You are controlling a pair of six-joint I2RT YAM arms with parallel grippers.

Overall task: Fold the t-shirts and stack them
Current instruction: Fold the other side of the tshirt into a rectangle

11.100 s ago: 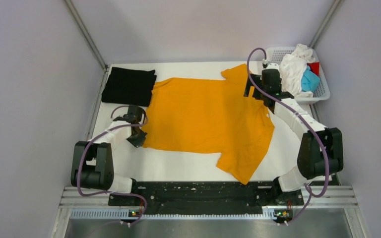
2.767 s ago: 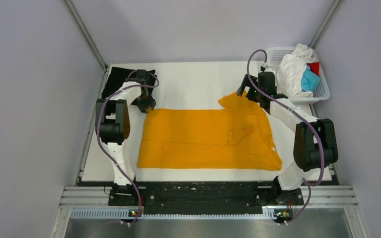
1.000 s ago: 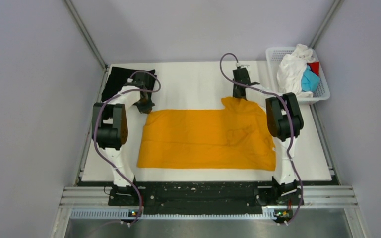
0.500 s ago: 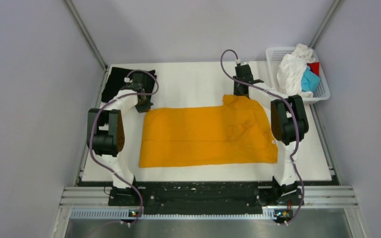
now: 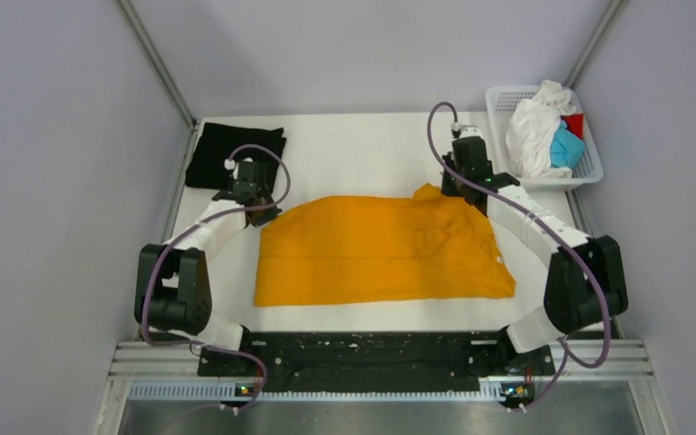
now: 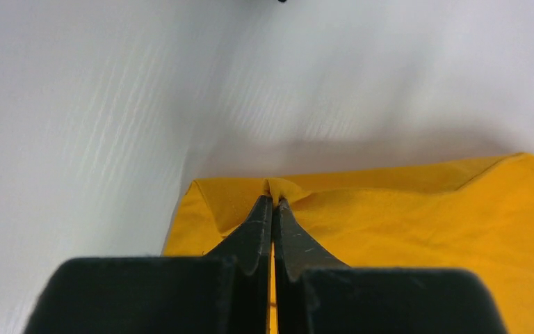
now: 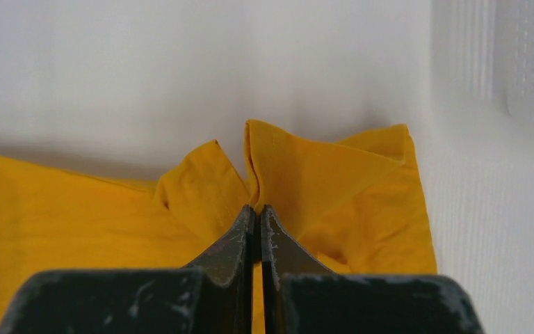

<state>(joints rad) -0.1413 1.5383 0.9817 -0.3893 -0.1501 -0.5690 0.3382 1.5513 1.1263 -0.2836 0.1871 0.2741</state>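
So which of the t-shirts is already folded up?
The black t-shirt, a neat rectangle at the far left corner. The orange t-shirt is held by the left pincer and right pincer; the white, blue and red ones sit bunched in the basket.

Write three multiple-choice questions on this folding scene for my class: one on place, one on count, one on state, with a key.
1. Where does the black t-shirt lie?
A. far left corner of the table
B. near right corner
C. mid-table

2. How many t-shirt colours show in the basket?
A. one
B. three
C. five

3. The left end effector is:
A. open above the cloth
B. shut on nothing
C. shut on the orange-yellow t-shirt

Key:
1 A, the top view shows it folded there.
2 B, white t-shirt, light blue t-shirt, red t-shirt.
3 C, its wrist view shows the jaws closed on that cloth's edge.
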